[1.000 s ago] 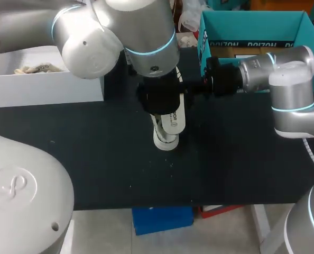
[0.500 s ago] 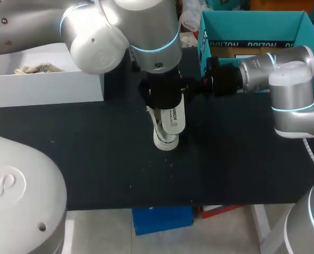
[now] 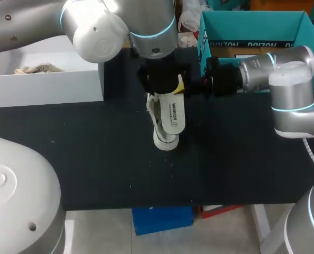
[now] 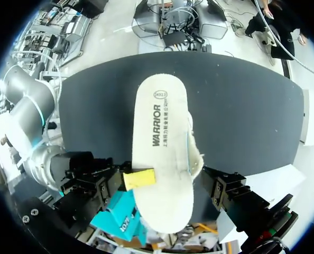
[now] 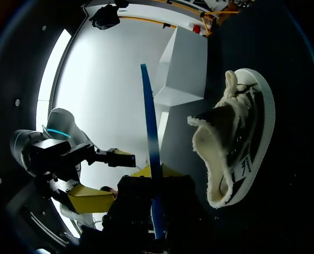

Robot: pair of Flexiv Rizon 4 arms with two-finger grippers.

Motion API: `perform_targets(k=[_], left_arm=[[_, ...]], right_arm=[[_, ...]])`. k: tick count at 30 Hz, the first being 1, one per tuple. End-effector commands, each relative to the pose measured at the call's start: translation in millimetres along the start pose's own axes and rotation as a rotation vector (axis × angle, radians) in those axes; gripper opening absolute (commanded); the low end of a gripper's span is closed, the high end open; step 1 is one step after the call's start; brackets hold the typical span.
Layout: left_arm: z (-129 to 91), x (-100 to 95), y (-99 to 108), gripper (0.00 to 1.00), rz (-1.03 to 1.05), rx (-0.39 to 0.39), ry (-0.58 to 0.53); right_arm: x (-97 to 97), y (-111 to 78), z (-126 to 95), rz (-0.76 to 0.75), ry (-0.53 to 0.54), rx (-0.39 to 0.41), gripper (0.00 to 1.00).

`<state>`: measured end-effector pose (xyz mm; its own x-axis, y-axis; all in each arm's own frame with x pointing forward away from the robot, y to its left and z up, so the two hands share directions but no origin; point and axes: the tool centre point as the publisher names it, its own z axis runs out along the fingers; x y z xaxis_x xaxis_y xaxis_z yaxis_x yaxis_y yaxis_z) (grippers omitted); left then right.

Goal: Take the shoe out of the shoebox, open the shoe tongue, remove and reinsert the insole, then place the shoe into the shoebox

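Over the last second the left arm has drawn back toward the far side. More of the insole point(image 3: 173, 112) now shows below the left gripper point(image 3: 165, 90), and its far end sits higher. The right arm and the shoe point(image 3: 165, 138) have not shifted.

The left gripper stands open around the insole near its far end. One yellow fingertip point(image 4: 139, 178) of the right gripper presses on one long edge, and a black finger of the left gripper stands close at the other. The insole is a smooth white oval with rounded ends and dark print along its length. From the right wrist it appears edge-on as a thin blue strip point(image 5: 149, 121), hanging clear above the shoe.

The shoe rests on its sole at the middle of the matte black table point(image 3: 93, 159), toe toward the far side. It is white, with a rubbery rim, dark-flecked laces and a fleecy collar point(image 5: 210, 159) that gapes open.

The right gripper point(image 3: 198, 84) hovers just right of the insole's far end with its yellow tips closed on the insole.

The teal cardboard shoebox point(image 3: 252, 24) stands open at the far right. A white box point(image 3: 46, 87) sits at the far left.
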<state>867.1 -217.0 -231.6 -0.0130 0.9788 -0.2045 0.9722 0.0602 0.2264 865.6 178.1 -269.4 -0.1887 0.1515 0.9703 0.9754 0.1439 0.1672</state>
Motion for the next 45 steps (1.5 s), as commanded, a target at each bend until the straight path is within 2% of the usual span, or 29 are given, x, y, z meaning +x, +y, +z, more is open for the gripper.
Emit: perform_targets(k=[1, 11, 14, 35, 41, 45], left_arm=[[0, 0.8, 14, 1.00, 0.008, 0.000, 0.006], [-2, 5.5, 44, 1.00, 0.011, -0.034, 0.030], [0, 6.8, 53, 1.00, 0.004, -0.017, 0.020], [-1, 17.3, 115, 1.00, -0.041, -0.044, 0.055], [-1, 18.1, 124, 1.00, -0.064, -0.050, 0.059], [0, 17.4, 119, 1.00, -0.074, -0.046, 0.052]], right_arm=[[-0.6, 1.1, 1, 0.001, 0.000, 0.001, 0.00], [-0.6, 1.1, 1, 0.001, 0.000, 0.001, 0.00], [-0.6, 1.1, 1, 0.001, 0.000, 0.001, 0.00], [-0.6, 1.1, 1, 0.001, 0.000, 0.001, 0.00], [-0.6, 1.1, 1, 0.001, 0.000, 0.001, 0.00], [-0.6, 1.1, 1, 0.001, 0.000, 0.001, 0.00]])
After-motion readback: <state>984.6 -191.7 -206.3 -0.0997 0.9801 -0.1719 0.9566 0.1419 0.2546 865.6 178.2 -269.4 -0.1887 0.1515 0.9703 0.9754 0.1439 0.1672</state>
